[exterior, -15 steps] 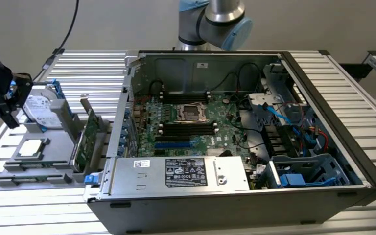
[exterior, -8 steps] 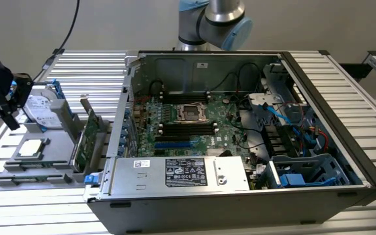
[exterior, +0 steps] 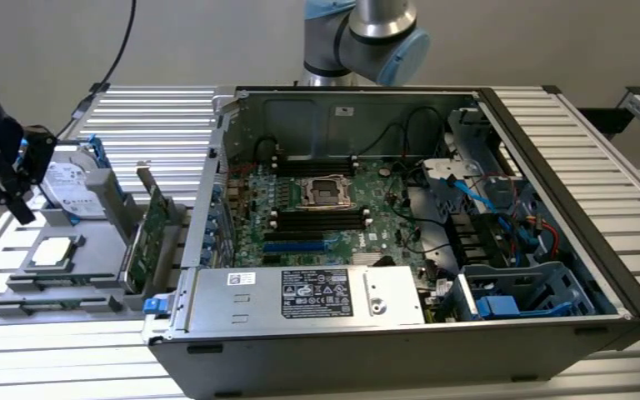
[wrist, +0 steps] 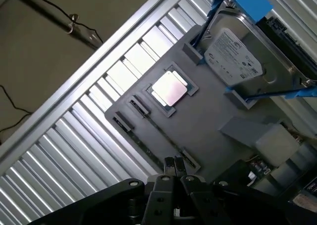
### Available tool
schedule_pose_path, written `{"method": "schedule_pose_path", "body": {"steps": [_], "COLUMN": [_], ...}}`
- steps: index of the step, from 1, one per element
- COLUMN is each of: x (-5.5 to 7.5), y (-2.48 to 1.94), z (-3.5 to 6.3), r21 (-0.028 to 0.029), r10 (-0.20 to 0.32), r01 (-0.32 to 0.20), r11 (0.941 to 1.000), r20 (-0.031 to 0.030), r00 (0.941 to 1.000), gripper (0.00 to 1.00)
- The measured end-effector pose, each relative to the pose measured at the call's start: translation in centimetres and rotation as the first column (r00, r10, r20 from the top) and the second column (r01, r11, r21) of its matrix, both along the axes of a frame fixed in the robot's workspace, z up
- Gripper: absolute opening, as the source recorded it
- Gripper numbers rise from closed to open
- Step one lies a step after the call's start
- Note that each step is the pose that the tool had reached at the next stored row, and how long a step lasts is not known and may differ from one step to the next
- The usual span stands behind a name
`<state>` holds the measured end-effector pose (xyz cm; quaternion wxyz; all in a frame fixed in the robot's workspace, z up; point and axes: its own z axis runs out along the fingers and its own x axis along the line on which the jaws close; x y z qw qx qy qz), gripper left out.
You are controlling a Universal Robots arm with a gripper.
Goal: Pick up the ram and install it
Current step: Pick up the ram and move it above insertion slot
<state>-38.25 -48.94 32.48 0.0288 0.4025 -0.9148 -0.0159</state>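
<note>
Above the grey tray (wrist: 210, 118) near the processor (wrist: 171, 89), claw (wrist: 173, 162), tips together.

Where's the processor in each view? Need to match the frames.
Exterior view: the processor sits in a square recess of the grey tray, at the exterior view's left, nearer the camera than the hard drive.
Wrist view: the processor lies in that recess in the middle of the grey tray, beside the hard drive.
Shared landmark: the hard drive in its blue rails.
</note>
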Motion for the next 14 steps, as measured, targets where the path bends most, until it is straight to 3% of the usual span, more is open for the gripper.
{"method": "schedule_pose_path", "body": {"steps": [4,7,11,14], "x": [0.0,0.0,0.0,0.0], "y": [0.0,0.0,0.0,0.0], "z": [-0.16,-0.28,-0.42,-0.53], "r21": [0.0,0.0,0.0002,0.0004], "r10": [0.074,0.128,0.2,0.252], "r01": [-0.074,-0.128,-0.2,-0.252], "r11": [0.9973,0.9918,0.9798,0.9677], "r20": [-0.0001,-0.0004,-0.0015,-0.0025], "r00": [0.9973,0.9918,0.9798,0.9677], "gripper": [0.11,0.11,0.11,0.11]}}
